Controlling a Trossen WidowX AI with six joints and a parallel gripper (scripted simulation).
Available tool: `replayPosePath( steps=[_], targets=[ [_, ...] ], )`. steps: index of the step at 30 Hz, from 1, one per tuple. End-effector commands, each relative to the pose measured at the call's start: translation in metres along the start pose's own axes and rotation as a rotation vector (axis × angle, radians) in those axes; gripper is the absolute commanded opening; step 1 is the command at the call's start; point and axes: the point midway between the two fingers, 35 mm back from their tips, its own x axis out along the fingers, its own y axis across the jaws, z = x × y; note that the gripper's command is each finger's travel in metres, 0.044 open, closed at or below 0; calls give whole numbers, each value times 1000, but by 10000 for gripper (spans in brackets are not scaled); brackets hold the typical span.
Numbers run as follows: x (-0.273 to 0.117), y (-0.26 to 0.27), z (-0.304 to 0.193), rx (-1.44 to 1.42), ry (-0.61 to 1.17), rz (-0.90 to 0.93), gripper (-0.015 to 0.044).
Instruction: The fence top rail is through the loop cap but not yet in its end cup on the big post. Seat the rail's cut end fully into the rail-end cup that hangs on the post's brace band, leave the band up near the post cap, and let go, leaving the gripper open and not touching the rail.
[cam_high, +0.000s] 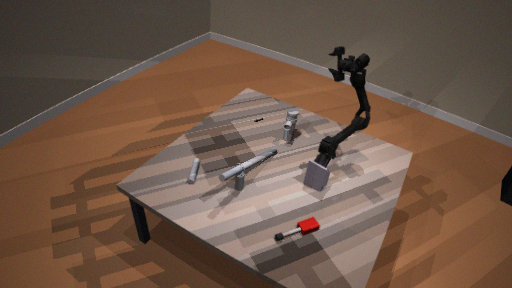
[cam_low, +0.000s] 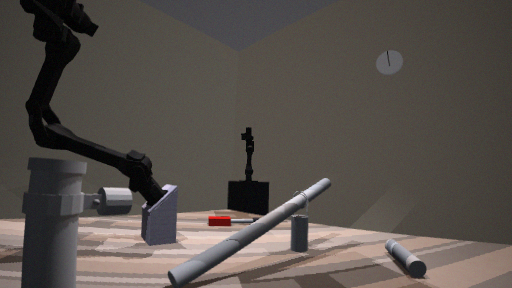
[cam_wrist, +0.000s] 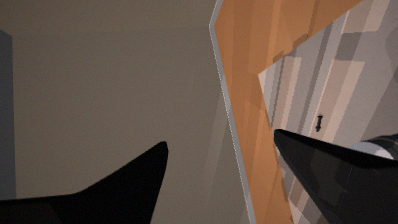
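a red block-shaped handle (cam_high: 308, 226) (cam_low: 219, 221), grey rail (cam_high: 248, 164) (cam_low: 250, 232), black arm (cam_high: 363, 102) (cam_low: 85, 150), brown-striped tabletop (cam_high: 350, 215) (cam_low: 110, 250) (cam_wrist: 345, 75).

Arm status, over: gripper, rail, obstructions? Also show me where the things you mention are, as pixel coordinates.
Gripper (cam_high: 334, 64) (cam_wrist: 219, 140) open, raised, holding nothing. Top rail (cam_high: 248, 164) (cam_low: 250, 232) tilted through loop cap (cam_low: 300, 198), cut end outside rail-end cup (cam_high: 287, 127) (cam_low: 115, 201). No obstruction seen between them.

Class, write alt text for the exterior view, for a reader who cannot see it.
A long grey rail slants through a loop on a short post, its lower end short of the cup on the big post. A black arm rises behind.
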Motion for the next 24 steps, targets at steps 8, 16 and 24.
replayPosePath(
  steps=[8,16,24],
  targets=[
    [27,8,-97,-336,42,8,440],
    [55,-12,-197,-674,185,11,440],
    [66,-93,-307,-1125,450,-75,440]
  ],
)
